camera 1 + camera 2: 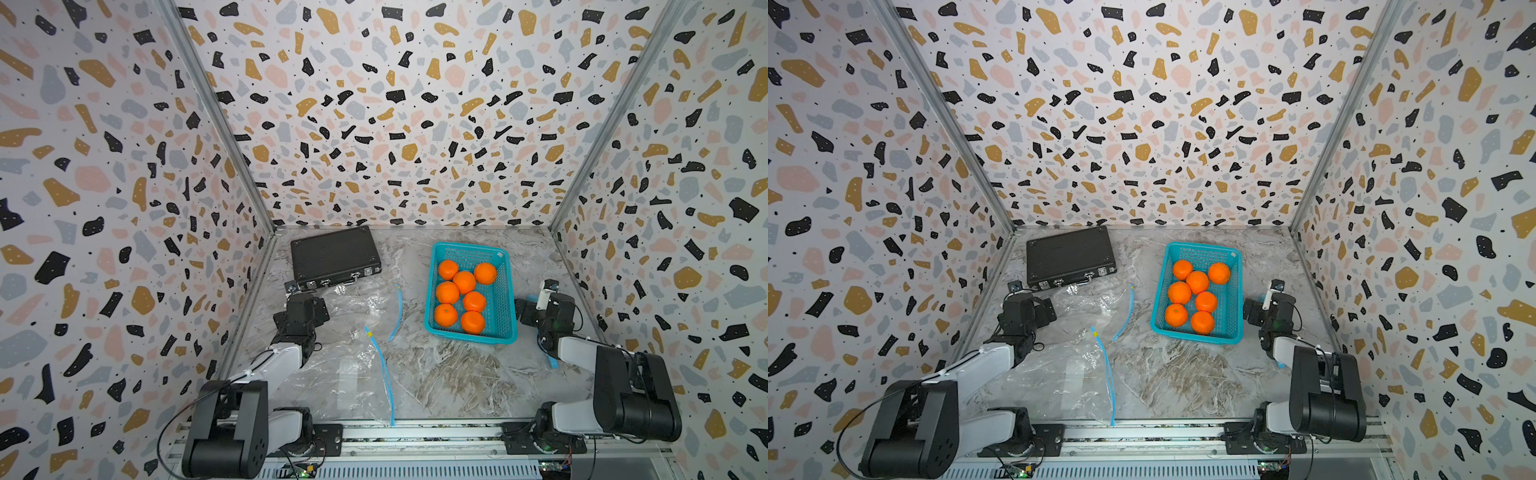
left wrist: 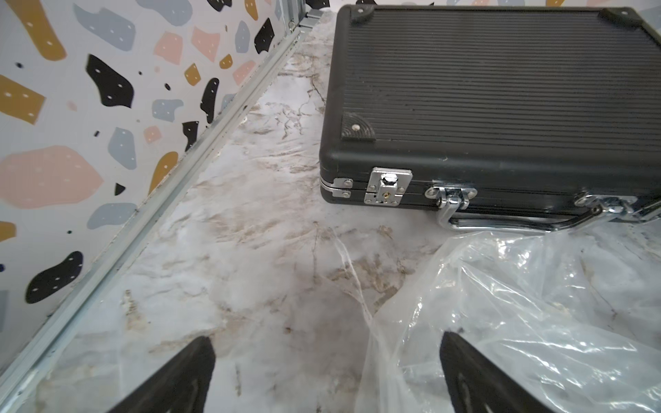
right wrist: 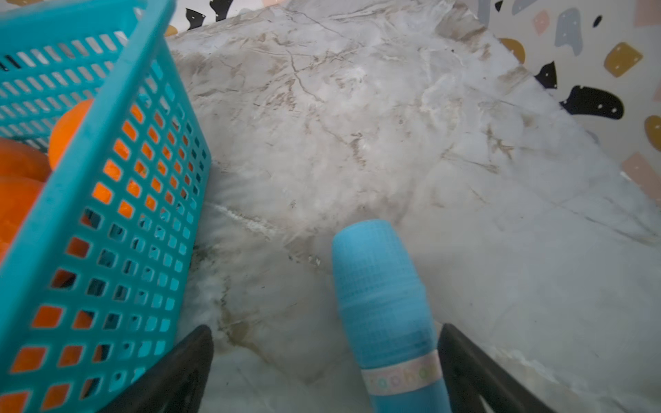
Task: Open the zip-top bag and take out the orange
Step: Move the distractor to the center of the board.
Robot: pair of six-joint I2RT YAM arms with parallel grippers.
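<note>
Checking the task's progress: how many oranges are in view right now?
7 oranges, all in the teal basket: three far, two middle, two near. Others may hide beneath.

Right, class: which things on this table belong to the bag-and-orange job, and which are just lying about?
Belong to the job: clear zip-top bags, oranges, teal basket holding them.
Just lying about: black case, blue tube.

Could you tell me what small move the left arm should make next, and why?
Probably withdraw the left claw, jaws open, off the corner of the far zip-top bag. It and the near zip-top bag look flat, with no orange inside, while seven oranges sit in the teal basket, so nothing seems left to take out.
</note>
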